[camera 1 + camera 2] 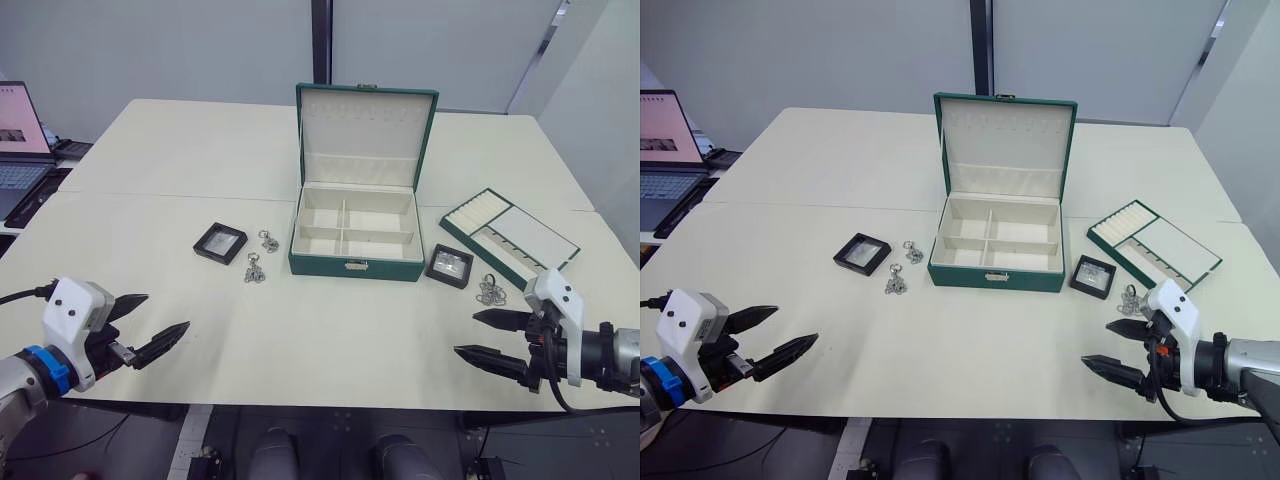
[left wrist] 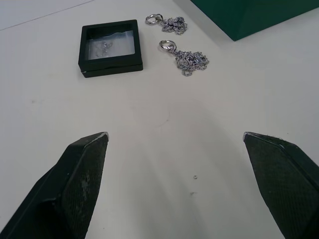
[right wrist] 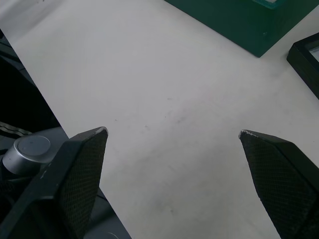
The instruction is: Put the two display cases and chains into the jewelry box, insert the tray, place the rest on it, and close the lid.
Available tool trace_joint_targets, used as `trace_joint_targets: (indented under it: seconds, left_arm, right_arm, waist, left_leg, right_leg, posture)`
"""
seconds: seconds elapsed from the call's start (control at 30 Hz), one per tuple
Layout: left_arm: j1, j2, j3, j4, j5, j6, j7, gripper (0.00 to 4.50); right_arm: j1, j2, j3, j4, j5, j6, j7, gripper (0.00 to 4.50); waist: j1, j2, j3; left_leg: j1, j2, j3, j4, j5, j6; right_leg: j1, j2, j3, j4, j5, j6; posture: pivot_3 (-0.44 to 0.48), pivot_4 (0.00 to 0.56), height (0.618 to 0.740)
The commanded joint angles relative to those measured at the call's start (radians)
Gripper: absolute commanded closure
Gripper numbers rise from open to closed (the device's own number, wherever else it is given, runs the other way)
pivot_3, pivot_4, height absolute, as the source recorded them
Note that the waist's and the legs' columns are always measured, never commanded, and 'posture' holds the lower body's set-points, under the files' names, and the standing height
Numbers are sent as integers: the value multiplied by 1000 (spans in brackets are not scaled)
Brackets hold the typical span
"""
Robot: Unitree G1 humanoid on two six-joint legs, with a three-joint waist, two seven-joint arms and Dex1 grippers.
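Hovering low over the near edge of the pale surface [image 1: 200, 150], left gripper [image 1: 150, 325] and right gripper [image 1: 487, 336], both with jaws spread wide and holding nothing. Beyond the left one, a black display case [image 1: 220, 242] lying flat with a clear window over a silvery middle, and just beside it two small silver chains [image 1: 268, 240], [image 1: 254, 270], near each other but apart. Centred farther back, the dark green jewelry box [image 1: 355, 238], cream-lined with cream dividers, compartments bare, metal clasp in front; lid [image 1: 365, 135] standing upright, open, hooks in a row inside. Just right of the box, the second display case [image 1: 449, 266], then the bunch of linked silver rings [image 1: 490, 291] close ahead of the right gripper. Farther right, the green-rimmed tray [image 1: 510, 236] lying at an angle. Off the left edge, an open laptop [image 1: 22, 140].
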Motion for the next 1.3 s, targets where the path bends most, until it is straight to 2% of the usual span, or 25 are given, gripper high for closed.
trace_joint_targets:
  seconds: [0.03,0.37,0.53,0.7,0.9,1.17,1.23,1.3]
  left_arm:
    - [-2,9,13,-11,0,-16,-10,0]
    - [-26,10,27,-13,-41,34,-21,0]
    - [-52,38,36,-17,-81,114,0,0]
    - [-102,132,30,12,-74,209,18,0]
    - [-168,248,14,44,-65,287,-7,0]
    - [-183,279,1,48,-57,312,-30,0]
    - [-208,318,-22,53,-55,308,-56,0]
    - [-250,421,-83,88,-29,278,-123,0]
  right_arm:
    - [-15,-13,-10,-18,15,0,-3,20]
    - [-46,-16,-1,-12,18,4,-3,20]
    - [-87,-15,26,-8,9,-9,1,20]
    - [-237,-5,100,-19,10,-29,-16,20]
    - [-458,74,210,-13,11,-52,-66,20]
    - [-521,100,265,-2,-42,-95,-72,20]
    - [-535,100,269,0,-38,-93,-68,20]
    - [-549,100,270,3,-30,-88,-65,20]
  waist:
    - [0,0,0]
    - [0,0,0]
    - [-1,0,0]
    - [-2,1,0]
    - [-1,1,1]
    - [-1,1,1]
    - [-1,1,1]
    - [-1,1,1]
  left_leg:
    - [0,0,0,0,0,0]
    - [0,0,0,0,0,0]
    - [0,0,0,0,0,0]
    - [0,0,0,0,0,0]
    - [0,0,-1,0,0,0]
    - [0,0,0,-1,0,0]
    - [0,0,-1,-1,0,0]
    - [0,1,-1,-1,0,0]
  right_leg:
    - [0,0,0,0,0,0]
    - [0,0,0,0,0,0]
    - [0,0,0,0,0,0]
    - [-1,0,0,0,0,0]
    - [-3,0,-1,0,0,0]
    - [-2,0,-1,0,0,0]
    - [-3,0,-1,0,0,0]
    - [-4,0,-2,1,0,0]
  posture:
    - [0,150,740]
    - [0,150,740]
    - [0,150,740]
    - [0,150,740]
    - [0,150,740]
    - [0,150,740]
    - [0,150,740]
    - [0,150,740]
